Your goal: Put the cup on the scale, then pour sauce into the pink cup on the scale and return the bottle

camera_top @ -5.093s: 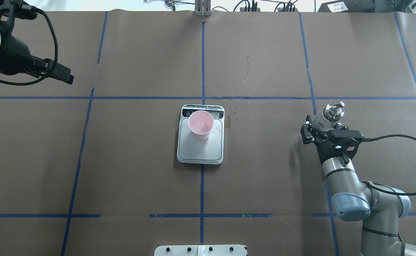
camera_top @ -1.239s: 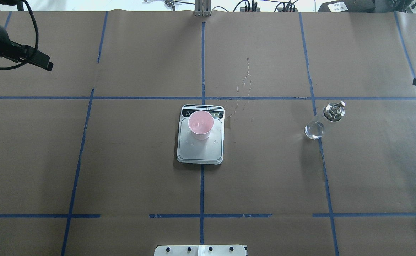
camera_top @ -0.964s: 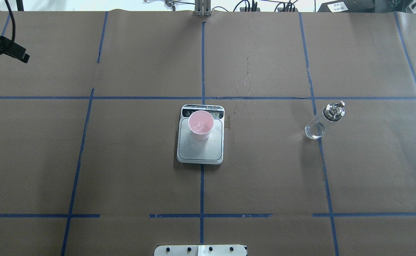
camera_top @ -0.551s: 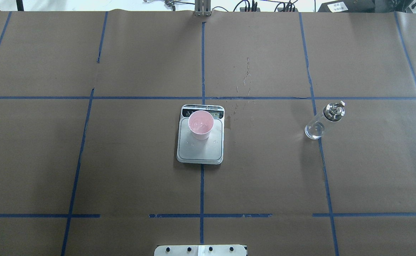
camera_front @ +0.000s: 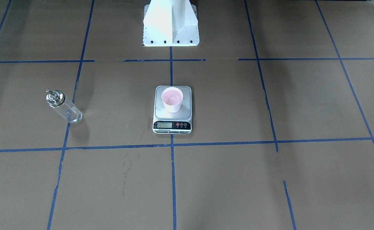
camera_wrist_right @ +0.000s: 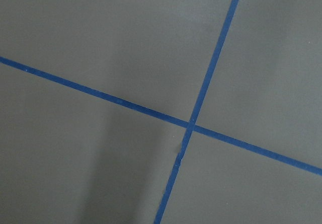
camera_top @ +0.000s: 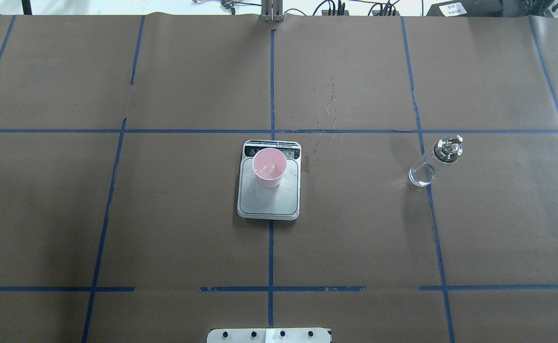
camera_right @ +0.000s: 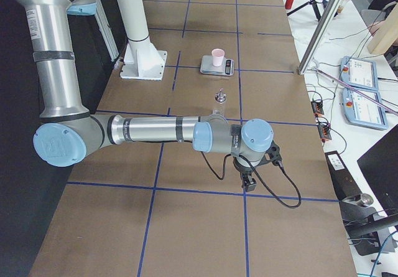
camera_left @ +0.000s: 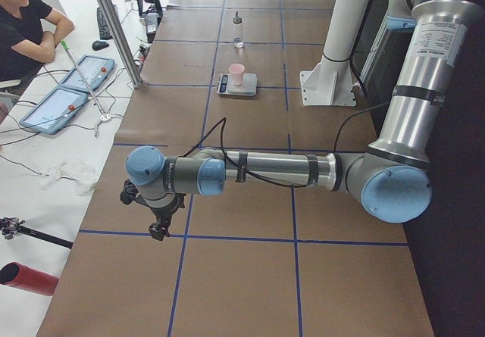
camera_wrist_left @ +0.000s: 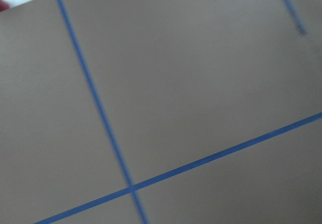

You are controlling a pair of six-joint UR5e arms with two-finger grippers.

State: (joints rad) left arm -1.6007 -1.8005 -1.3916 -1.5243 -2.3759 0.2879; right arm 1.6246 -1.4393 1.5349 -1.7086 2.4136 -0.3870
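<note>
The pink cup (camera_top: pixel 269 166) stands upright on the far part of the scale (camera_top: pixel 269 204), at the table's middle, with liquid in its bottom. To its right the clear bottle (camera_top: pixel 433 163) with the silver spout cap stands alone on the paper, nothing touching it. The front-facing view has the cup (camera_front: pixel 172 99), the scale (camera_front: pixel 172 125) and the bottle (camera_front: pixel 64 107) too. My left gripper (camera_left: pixel 159 228) hangs over the table's left end and my right gripper (camera_right: pixel 247 183) over the right end. Both appear only in side views, so I cannot tell whether they are open or shut.
Small spill marks (camera_top: pixel 329 112) dot the brown paper beyond and right of the scale. The white robot pedestal (camera_front: pixel 171 22) stands at the near edge. A person (camera_left: pixel 26 19) sits by a side table with tablets (camera_left: pixel 64 106) past the far edge.
The right arm let go of the bottle and drew off to the right, out of the overhead view. The left arm withdrew off to the left. Cup, scale and bottle stayed put.
</note>
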